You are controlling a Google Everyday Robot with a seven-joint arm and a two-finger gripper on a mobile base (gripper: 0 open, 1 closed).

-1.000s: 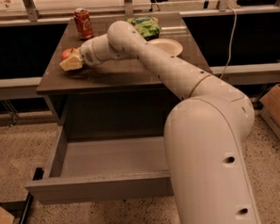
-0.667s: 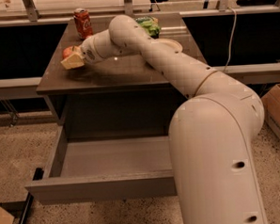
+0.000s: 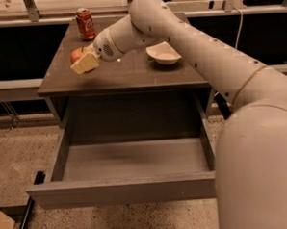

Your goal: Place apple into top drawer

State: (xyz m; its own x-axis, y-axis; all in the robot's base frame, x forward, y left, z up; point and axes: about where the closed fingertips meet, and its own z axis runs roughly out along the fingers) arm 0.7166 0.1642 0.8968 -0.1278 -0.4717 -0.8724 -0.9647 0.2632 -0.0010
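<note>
Just one gripper (image 3: 84, 62) over the table's (image 3: 132, 76) left, clamped on one apple (image 3: 75, 54). Farther, one can (image 3: 85, 23); right, one bowl (image 3: 163, 52). Near, one top drawer (image 3: 123, 189), open.

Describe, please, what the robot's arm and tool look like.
The arm is a thick, smooth, cream-white tube of rounded segments, dotted with small dark holes and crossed by thin seams; no cables show on it. Its wrist has a round patch of fine perforations. The tool, over the table's left side, is pale yellow and blocky.
</note>
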